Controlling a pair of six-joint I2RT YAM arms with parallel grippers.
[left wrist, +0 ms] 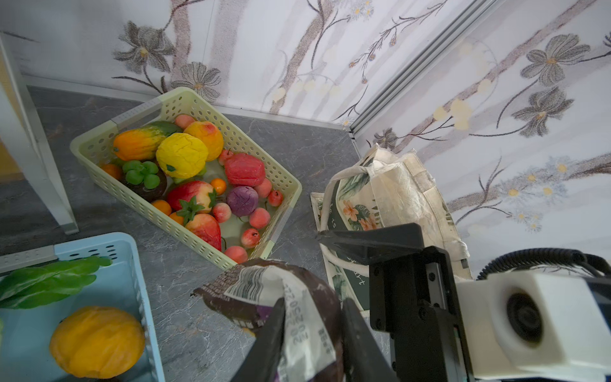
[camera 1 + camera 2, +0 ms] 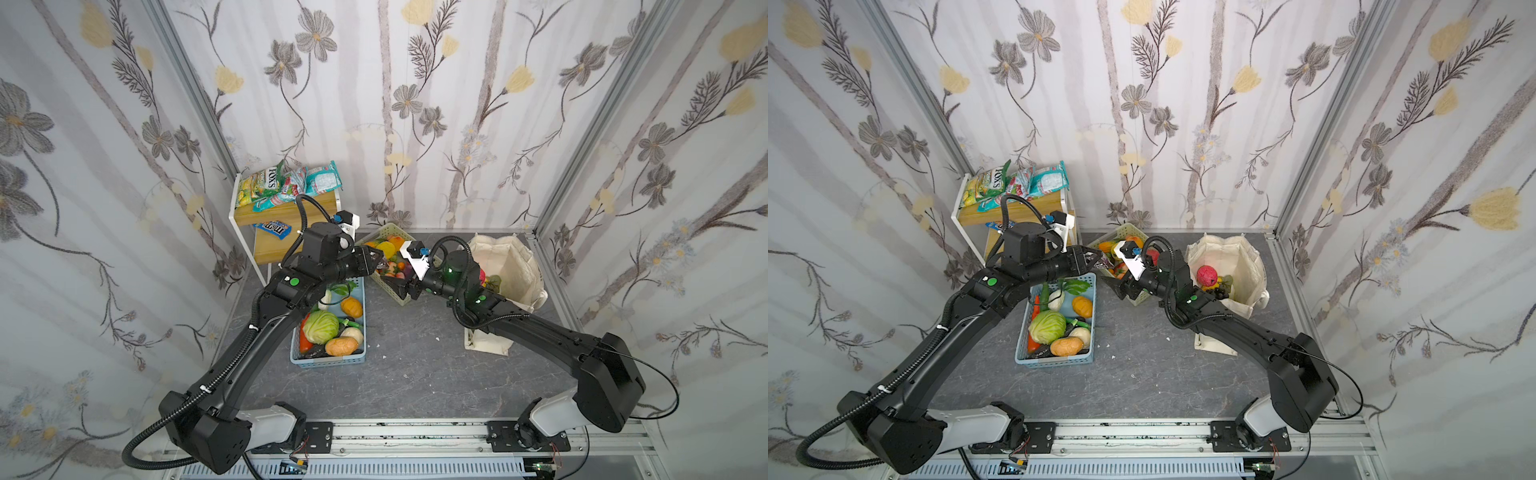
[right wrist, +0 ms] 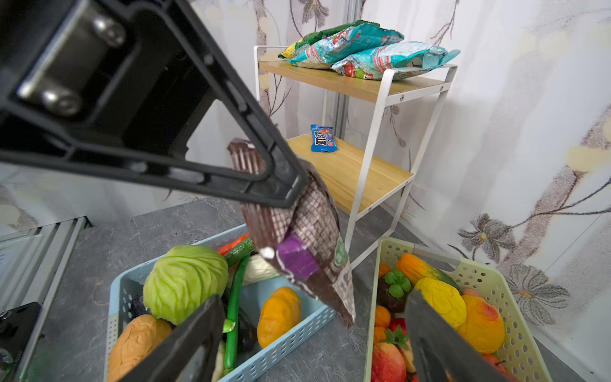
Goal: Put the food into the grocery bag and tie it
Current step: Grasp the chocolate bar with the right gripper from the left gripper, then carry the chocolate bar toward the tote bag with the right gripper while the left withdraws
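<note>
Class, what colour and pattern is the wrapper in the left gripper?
Brown wrapper, pale checks, purple patch; best in right wrist view.

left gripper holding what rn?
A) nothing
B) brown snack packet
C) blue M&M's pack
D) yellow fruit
B: the left gripper is closed on the brown snack packet, seen in both wrist views; the blue M&M's pack lies on the lower shelf.

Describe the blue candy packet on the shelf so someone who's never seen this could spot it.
Find the white-framed wooden rack in the back left corner. Its top shelf carries a pile of teal and green snack bags; the lower shelf holds one small blue packet, lying alone.
</note>
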